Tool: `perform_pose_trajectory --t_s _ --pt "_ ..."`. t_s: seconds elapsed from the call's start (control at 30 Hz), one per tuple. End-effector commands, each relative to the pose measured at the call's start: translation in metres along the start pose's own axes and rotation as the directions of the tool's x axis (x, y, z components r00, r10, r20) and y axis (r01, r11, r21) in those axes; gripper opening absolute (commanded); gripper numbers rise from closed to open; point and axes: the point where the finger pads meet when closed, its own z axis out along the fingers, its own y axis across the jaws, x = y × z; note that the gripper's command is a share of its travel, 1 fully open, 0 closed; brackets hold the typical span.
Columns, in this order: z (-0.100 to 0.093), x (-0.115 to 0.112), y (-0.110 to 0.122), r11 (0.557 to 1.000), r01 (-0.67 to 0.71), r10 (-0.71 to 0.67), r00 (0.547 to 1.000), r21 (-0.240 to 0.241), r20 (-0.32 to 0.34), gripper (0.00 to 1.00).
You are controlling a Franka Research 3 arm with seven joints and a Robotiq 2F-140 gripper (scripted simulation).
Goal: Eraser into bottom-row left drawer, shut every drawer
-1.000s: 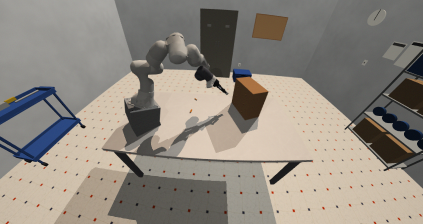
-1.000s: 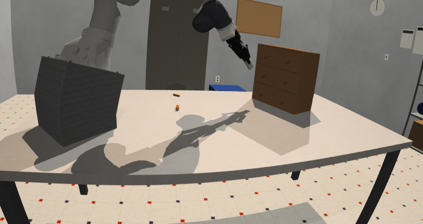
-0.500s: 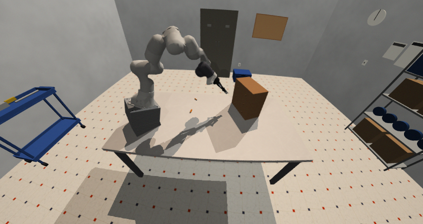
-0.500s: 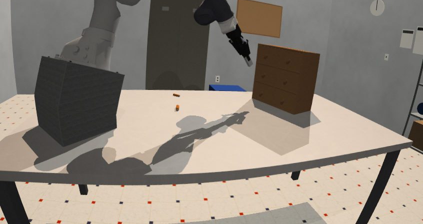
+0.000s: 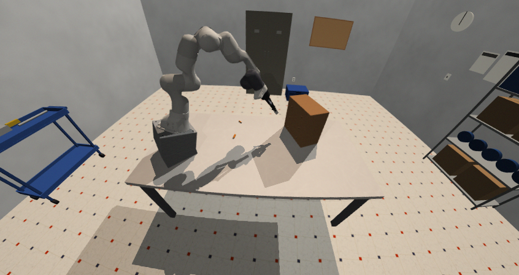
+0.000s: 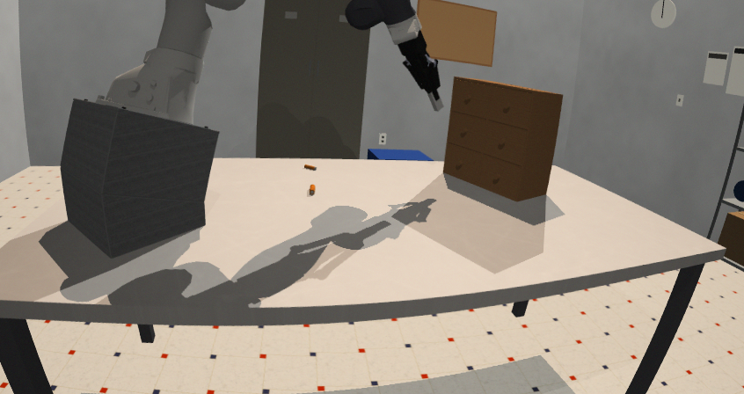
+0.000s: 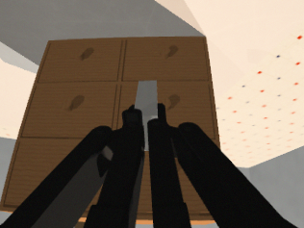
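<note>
While the gripper [image 6: 435, 103], fingers pressed together on nothing, hangs at centre frame just off the chest [image 6: 501, 136] front near its top row, the bottom-left drawer [image 6: 470, 169] lies lower right and the eraser [image 6: 311, 188], seemingly, on the table [image 6: 468, 266] lower left.
</note>
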Motion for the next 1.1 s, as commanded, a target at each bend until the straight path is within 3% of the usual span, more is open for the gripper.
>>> perform_pose_trajectory --t_s 0.0,0.27,0.33,0.67,0.83,1.07 --pt "-0.001 0.012 0.015 0.999 -0.02 0.016 0.995 -0.037 -0.096 0.1" --pt "-0.022 0.016 0.015 0.999 -0.02 0.011 0.977 -0.039 -0.214 0.1" --pt "-0.022 0.016 0.015 0.999 -0.02 0.011 0.977 -0.039 -0.214 0.1" --pt "-0.064 0.025 0.013 0.999 -0.019 0.001 0.903 -0.037 -0.429 0.1" --pt "-0.077 0.028 0.012 0.999 -0.018 -0.003 0.868 -0.038 -0.497 0.1" --pt "-0.086 0.03 0.012 0.999 -0.02 -0.003 0.841 -0.037 -0.541 0.1"
